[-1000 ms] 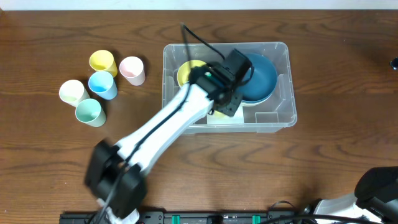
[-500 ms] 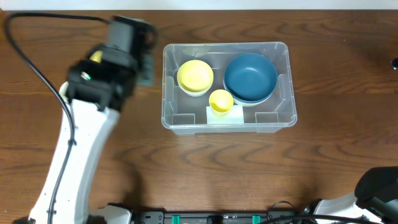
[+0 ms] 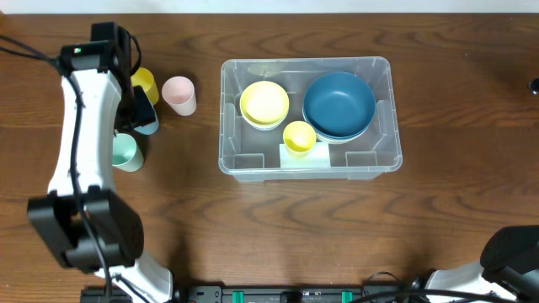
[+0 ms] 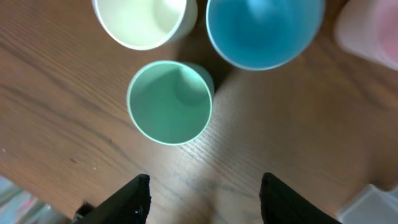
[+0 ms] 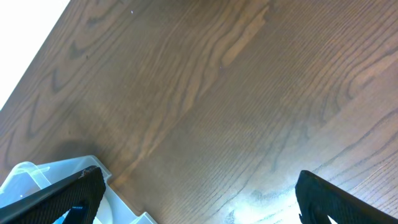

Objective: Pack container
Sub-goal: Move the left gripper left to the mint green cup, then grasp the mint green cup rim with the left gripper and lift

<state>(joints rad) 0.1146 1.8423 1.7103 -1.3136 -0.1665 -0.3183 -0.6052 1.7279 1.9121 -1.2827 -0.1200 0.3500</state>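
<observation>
Container (image 3: 226,126): clear rectangular bin, upright on the table (image 3: 337,227), open side up, white label (image 3: 305,156) on its floor by the near wall. Contents: blue bowl (image 3: 338,104) in the right half; yellow bowl (image 3: 264,103) in the left half; small yellow cup (image 3: 299,136) between the two bowls, toward the near wall, at the label's edge.

Items left of the container, all on the table, mouths up:
- pink cup (image 3: 178,94), nearest the container but apart from it
- yellow cup (image 3: 145,82), further left
- blue cup (image 3: 145,116), beside the yellow one, partly under my left arm (image 3: 84,135)
- green cup (image 3: 125,153), furthest toward the near side
- cream cup (image 4: 142,22), seen only from my left wrist, beside the blue and green ones

My left pincer (image 4: 205,186): left of the container, above the cup cluster, pointing down. Fingers apart, bare wood between them, gripping nothing. The green cup sits just beyond the tips.

My right pincer (image 5: 199,186): off to the right of the container, spread wide over bare table, empty. A corner of the container shows at the edge of its wrist view.
</observation>
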